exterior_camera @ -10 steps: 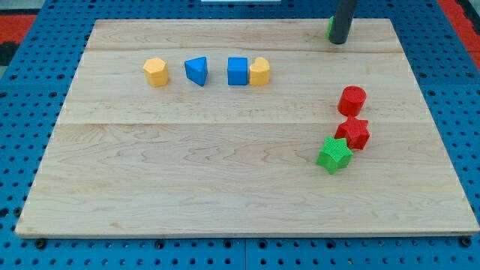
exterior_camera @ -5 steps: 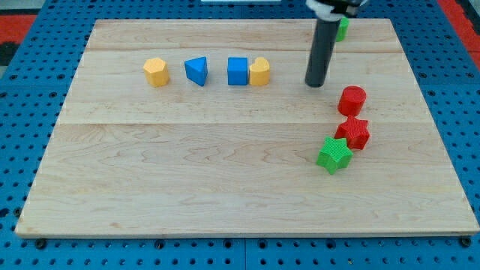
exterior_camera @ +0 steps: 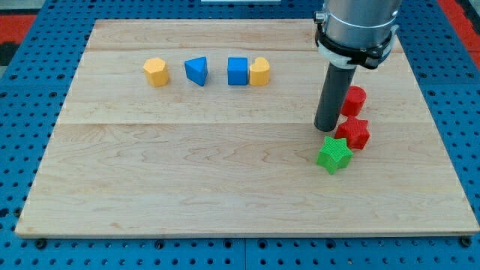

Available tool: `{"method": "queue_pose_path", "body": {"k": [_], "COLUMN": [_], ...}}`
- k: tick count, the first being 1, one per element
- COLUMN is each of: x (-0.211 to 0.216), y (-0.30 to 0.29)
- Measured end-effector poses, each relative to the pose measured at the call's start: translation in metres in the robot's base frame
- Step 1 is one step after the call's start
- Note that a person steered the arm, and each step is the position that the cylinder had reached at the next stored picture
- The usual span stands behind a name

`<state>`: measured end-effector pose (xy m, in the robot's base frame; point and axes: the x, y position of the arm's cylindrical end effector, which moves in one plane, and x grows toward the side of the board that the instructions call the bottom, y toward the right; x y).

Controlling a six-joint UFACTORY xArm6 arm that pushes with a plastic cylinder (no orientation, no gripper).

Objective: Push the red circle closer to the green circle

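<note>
The red circle (exterior_camera: 355, 98) lies at the view's right on the wooden board (exterior_camera: 187, 172), its left edge partly hidden by my rod. My tip (exterior_camera: 327, 130) rests on the board just left of and a little below the red circle, close to the red star (exterior_camera: 355, 133) and above the green star (exterior_camera: 334, 154). The green circle does not show; the arm's body covers the board's top right, where it lay.
A row of blocks lies at the view's upper left: a yellow hexagon (exterior_camera: 156, 72), a blue triangle (exterior_camera: 196, 70), a blue cube (exterior_camera: 238, 71) and a yellow block (exterior_camera: 259, 72) touching the cube. Blue pegboard surrounds the board.
My tip has moved from the board's top right, beside the green circle, down toward the view's bottom to the left of the red circle. No block has moved.
</note>
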<state>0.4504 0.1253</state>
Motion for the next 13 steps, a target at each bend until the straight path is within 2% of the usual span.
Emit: {"method": "queue_pose_path", "body": {"k": [3, 9, 11, 13], "x": [-0.017, -0.050, -0.053, -0.067], "y": [0.038, 0.062, 0.087, 0.077]}}
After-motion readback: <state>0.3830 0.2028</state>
